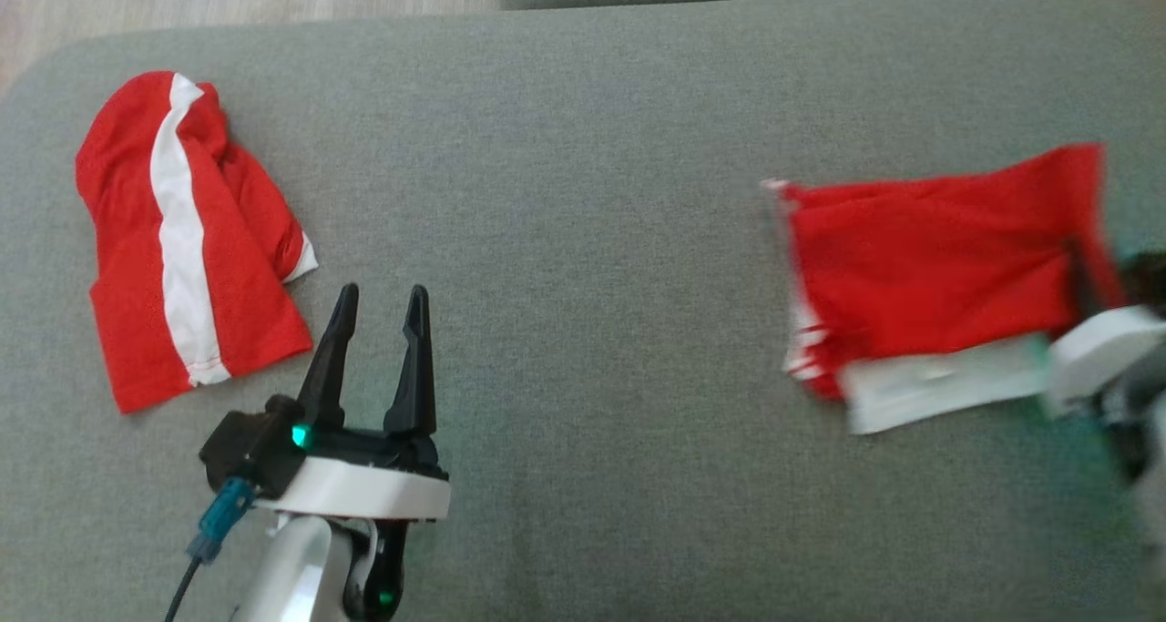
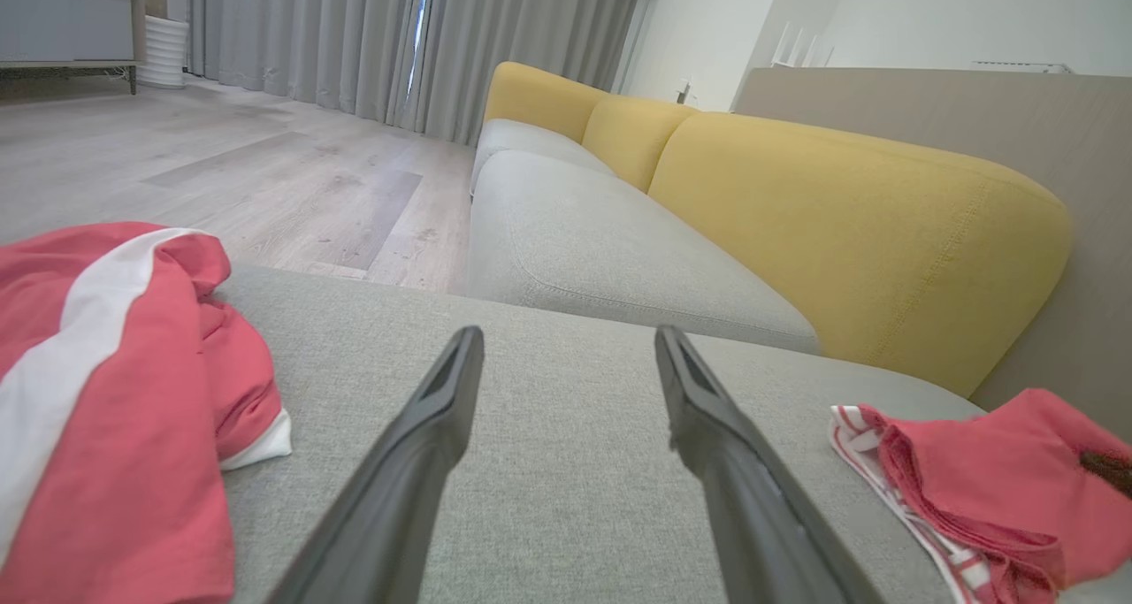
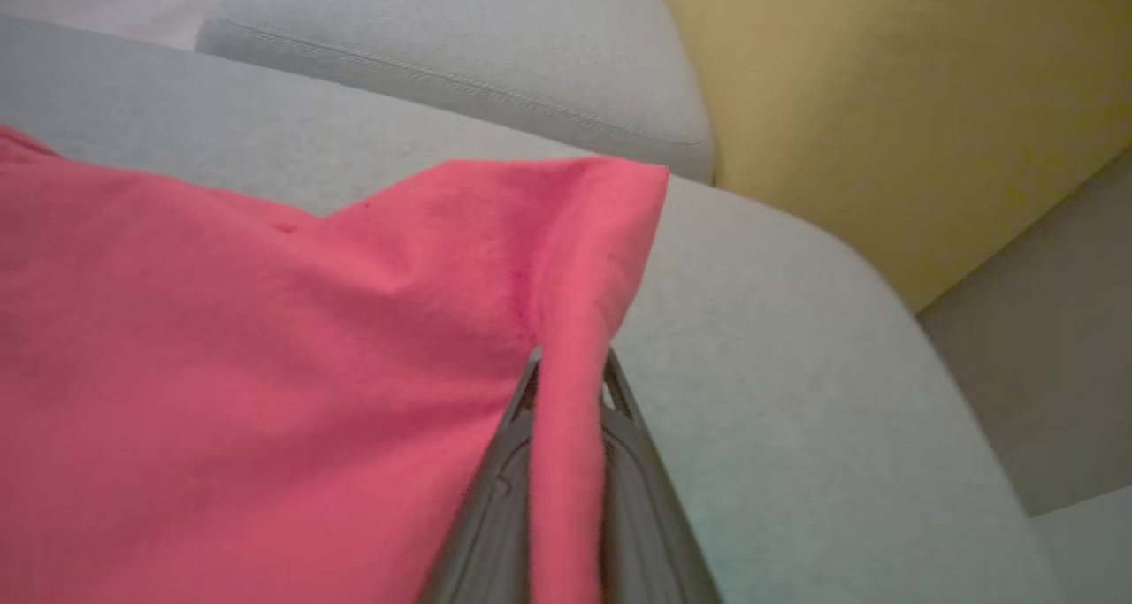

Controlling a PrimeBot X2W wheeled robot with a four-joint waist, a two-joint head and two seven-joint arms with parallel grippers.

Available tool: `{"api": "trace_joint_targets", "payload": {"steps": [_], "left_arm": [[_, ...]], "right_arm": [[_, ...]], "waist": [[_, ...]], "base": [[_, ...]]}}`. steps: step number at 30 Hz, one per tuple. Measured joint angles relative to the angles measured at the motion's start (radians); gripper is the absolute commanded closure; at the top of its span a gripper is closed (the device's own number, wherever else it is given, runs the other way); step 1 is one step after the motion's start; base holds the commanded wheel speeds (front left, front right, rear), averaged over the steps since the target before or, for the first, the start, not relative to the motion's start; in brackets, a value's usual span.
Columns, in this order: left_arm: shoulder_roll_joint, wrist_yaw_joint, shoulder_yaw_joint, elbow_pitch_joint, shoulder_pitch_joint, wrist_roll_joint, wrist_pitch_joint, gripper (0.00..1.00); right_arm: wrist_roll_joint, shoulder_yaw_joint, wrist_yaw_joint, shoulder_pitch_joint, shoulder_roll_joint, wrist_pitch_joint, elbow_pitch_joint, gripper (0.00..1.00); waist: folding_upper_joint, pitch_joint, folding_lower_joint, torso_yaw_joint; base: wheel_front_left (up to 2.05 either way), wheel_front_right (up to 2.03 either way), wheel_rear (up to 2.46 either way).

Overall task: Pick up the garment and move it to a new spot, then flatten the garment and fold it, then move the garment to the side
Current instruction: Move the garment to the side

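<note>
Right end effector (image 3: 570, 370): closed, pinching a fold at the right edge of the red garment (image 1: 929, 267). Left end effector (image 1: 383, 292): fingers wide apart above the grey sofa cushion (image 1: 592, 194), gripping nothing. Garment sits at the cushion's right end, long axis left-right, white hem toward the robot, striped edge pointing left. Striped red garment (image 1: 182, 239) lies far left.

The left gripper (image 1: 383, 290) is held with its two dark fingers spread wide, pointing straight out from the white wrist (image 1: 364, 493). The right gripper (image 3: 570, 370) is seen nearly closed, a fold of the red garment (image 3: 265, 365) being pinched between its fingertips.
</note>
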Motion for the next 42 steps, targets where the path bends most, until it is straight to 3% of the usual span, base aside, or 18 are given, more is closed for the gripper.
{"api": "trace_joint_targets", "payload": {"steps": [5,10,36,37,38,39,42], "left_arm": [[0.001,0.000,-0.012,-0.007,-0.024,-0.001,0.000,0.00],[0.004,0.000,-0.018,-0.010,-0.033,-0.001,0.000,0.00],[0.005,0.000,-0.018,-0.011,-0.034,-0.009,0.000,0.00],[0.005,0.000,-0.019,-0.011,-0.034,-0.009,0.000,0.00],[0.005,0.000,-0.020,-0.011,-0.034,-0.009,0.000,0.00],[0.005,0.000,-0.020,-0.011,-0.034,-0.009,0.000,0.00],[0.005,0.000,-0.021,-0.010,-0.034,-0.009,0.000,0.00]], "right_arm": [[0.031,-0.014,0.000,-0.028,-0.167,0.017,0.000,1.00],[0.054,-0.053,0.000,-0.049,-0.262,0.025,0.043,1.00],[0.029,-0.111,0.000,-0.096,-0.256,0.024,0.035,1.00],[0.026,-0.114,0.000,-0.096,-0.253,0.026,0.032,0.87],[0.026,-0.118,0.000,-0.096,-0.248,0.026,0.026,0.56],[0.026,-0.123,0.000,-0.096,-0.242,0.026,0.020,0.00],[0.026,-0.139,0.000,-0.092,-0.224,0.033,0.009,0.00]], "waist": [[0.0000,0.017,0.0000,0.010],[0.0000,0.034,0.0000,0.026],[0.0000,0.028,0.0000,0.028],[0.0000,0.027,0.0000,0.027],[0.0000,0.026,0.0000,0.027],[0.0000,0.024,0.0000,0.027],[0.0000,0.018,0.0000,0.027]], "base": [[0.00,0.00,0.00],[0.00,0.00,0.00],[0.00,0.00,0.00],[0.00,0.00,0.00],[0.00,0.00,0.00],[0.00,0.00,0.00],[0.00,0.00,0.00]]}}
